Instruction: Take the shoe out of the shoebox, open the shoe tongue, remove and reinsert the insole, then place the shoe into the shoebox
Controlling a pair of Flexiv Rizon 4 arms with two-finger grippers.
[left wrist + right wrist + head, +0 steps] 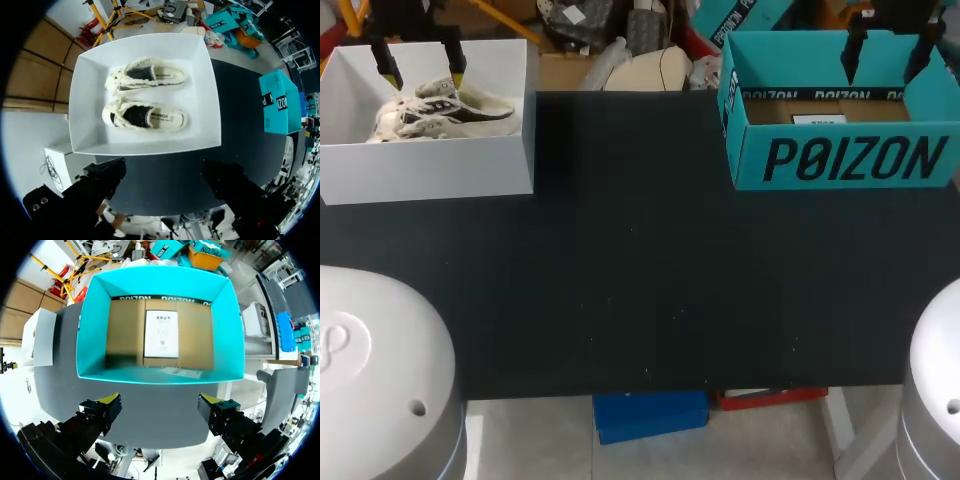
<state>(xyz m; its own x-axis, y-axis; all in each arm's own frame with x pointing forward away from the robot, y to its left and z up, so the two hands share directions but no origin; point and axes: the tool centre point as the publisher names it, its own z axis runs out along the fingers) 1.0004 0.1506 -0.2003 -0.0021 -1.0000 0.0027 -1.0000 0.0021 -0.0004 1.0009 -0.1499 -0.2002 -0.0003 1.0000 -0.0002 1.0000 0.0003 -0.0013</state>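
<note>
A white shoebox [430,165] stands at the table's far left and holds two cream sneakers with dark insides. In the left wrist view the sneakers [145,117] [147,77] lie side by side in the white shoebox [87,90]. My left gripper [422,72] hangs above this box, open and holding nothing; in its own view the left gripper [162,177] has its fingers wide apart. A teal shoebox [840,160] sits at the far right. My right gripper [888,48] hovers over it, open and holding nothing, as the right gripper [160,402] shows above the teal shoebox [90,330].
The black table [640,280] spreads between the two boxes. The teal box holds only a cardboard floor with a white label [161,333]. The white box shows in the right wrist view as a pale block [44,337] beside the teal one.
</note>
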